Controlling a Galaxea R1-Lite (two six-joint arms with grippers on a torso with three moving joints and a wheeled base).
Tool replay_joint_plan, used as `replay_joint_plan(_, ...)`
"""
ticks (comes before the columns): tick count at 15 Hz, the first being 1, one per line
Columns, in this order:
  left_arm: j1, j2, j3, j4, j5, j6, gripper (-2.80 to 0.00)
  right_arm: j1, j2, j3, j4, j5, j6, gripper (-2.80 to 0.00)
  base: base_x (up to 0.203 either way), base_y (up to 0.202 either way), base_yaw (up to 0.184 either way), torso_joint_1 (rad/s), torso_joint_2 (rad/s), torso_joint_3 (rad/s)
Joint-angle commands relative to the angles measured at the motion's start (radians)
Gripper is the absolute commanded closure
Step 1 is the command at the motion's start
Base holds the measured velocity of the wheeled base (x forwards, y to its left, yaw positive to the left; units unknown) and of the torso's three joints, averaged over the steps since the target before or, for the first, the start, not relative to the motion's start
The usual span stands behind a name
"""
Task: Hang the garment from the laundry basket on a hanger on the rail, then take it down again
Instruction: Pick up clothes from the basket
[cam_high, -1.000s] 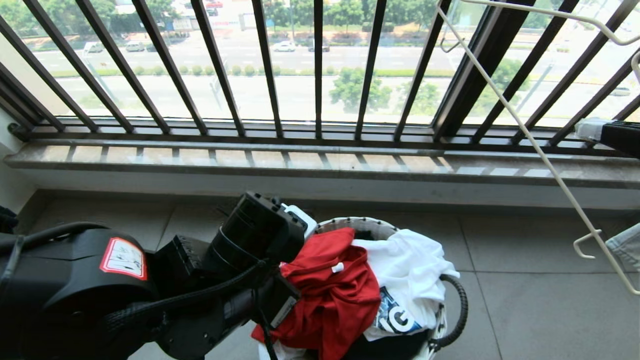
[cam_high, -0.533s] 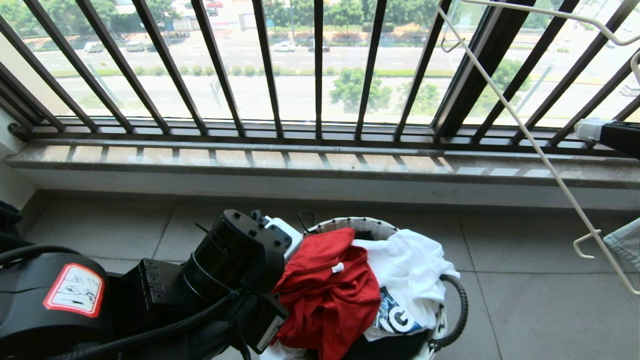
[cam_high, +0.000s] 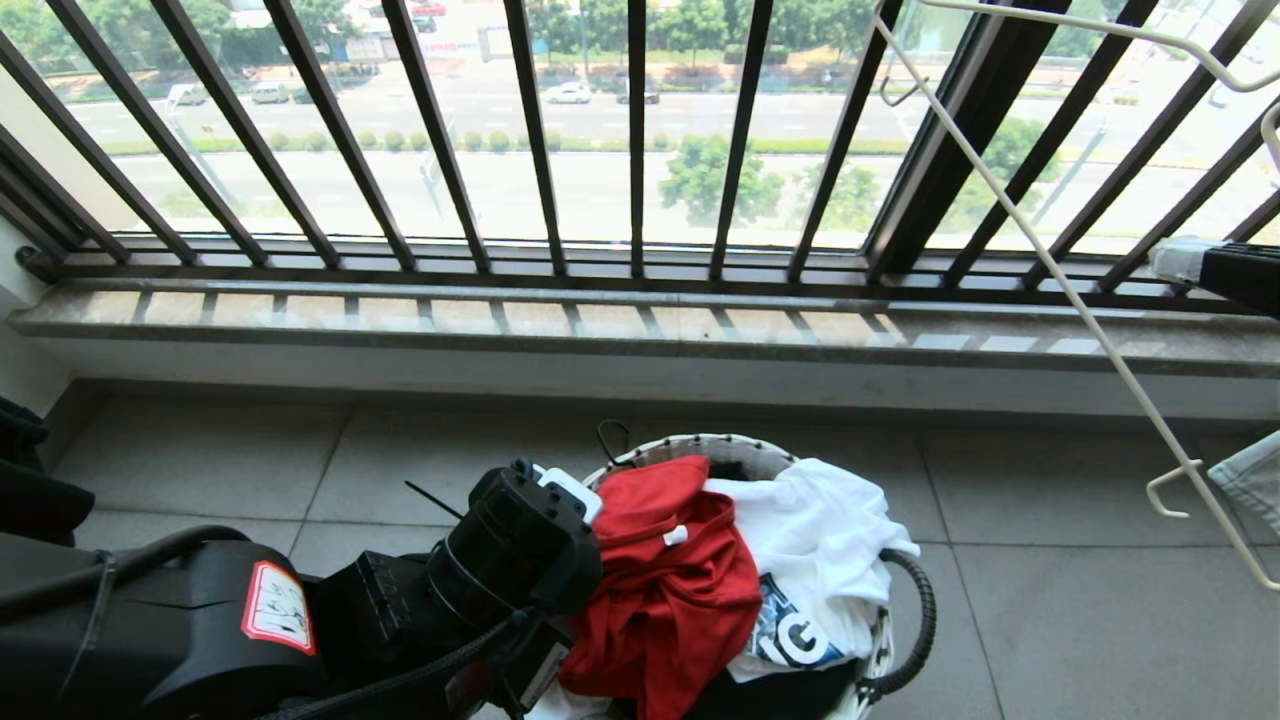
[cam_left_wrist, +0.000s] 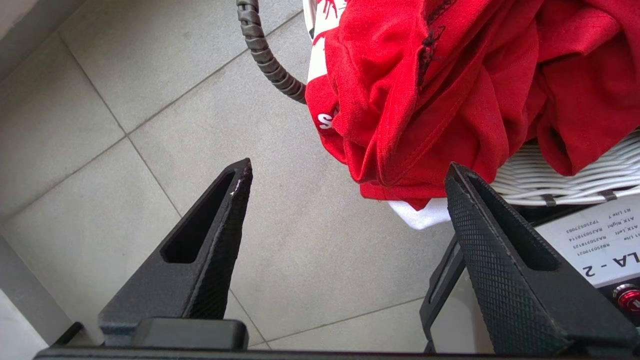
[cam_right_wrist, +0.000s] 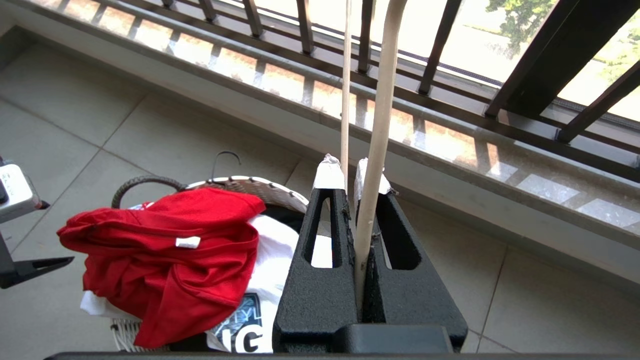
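Observation:
The garment (cam_high: 660, 580), a red T-shirt with a white neck label, lies crumpled on top of the laundry basket (cam_high: 720, 443), spilling over its near side. My left arm (cam_high: 520, 545) reaches in low beside the basket. My left gripper (cam_left_wrist: 347, 167) is open, and the garment's (cam_left_wrist: 440, 90) hanging fold sits just beyond its fingertips with nothing between them. My right gripper (cam_right_wrist: 352, 172) is shut on the hanger (cam_right_wrist: 380, 100), a thin cream wire one, held up at the right (cam_high: 1050, 250). The rail is out of view.
A white printed T-shirt (cam_high: 810, 540) and a dark garment share the basket, which has a black loop handle (cam_high: 925, 620). A dark barred window railing (cam_high: 630, 140) and a stone sill (cam_high: 640, 320) stand behind it. Grey floor tiles (cam_high: 1080, 600) surround the basket. Pale cloth (cam_high: 1250, 490) hangs at the right edge.
My left arm's wrist has swung out to the left and come back lower, beside the basket. The garment and the hanger have not moved.

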Motion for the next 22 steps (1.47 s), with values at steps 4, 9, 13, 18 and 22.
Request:
replay_joint_plan(4,0.047,0.096,0.004,-0.127,0.018,0.009,-2.80,0.000,0.000,0.001,-0.001,0.001,-0.001,0.00,0.000,0.000,0.000,0.000,0.00,0.000)
replay_joint_plan(9,0.069,0.120,-0.017,-0.264,0.064,0.075,-2.80,0.000,0.002,0.003,-0.001,0.001,-0.001,0.00,0.000,0.000,0.000,0.000,0.00,0.000)
replay_joint_plan(13,0.112,0.133,-0.073,-0.265,0.108,0.078,-2.80,0.000,0.000,0.002,-0.001,0.001,-0.001,0.00,0.000,0.000,0.000,0.000,0.00,0.000)
replay_joint_plan(18,0.111,0.160,-0.082,-0.382,0.138,0.080,-2.80,0.000,0.001,0.003,-0.001,0.001,-0.001,0.00,0.000,0.000,0.000,0.000,0.00,0.000)
replay_joint_plan(22,0.109,0.151,-0.025,-0.381,0.138,0.095,-2.80,0.000,0.002,0.003,-0.001,0.001,-0.001,0.00,0.000,0.000,0.000,0.000,0.00,0.000)
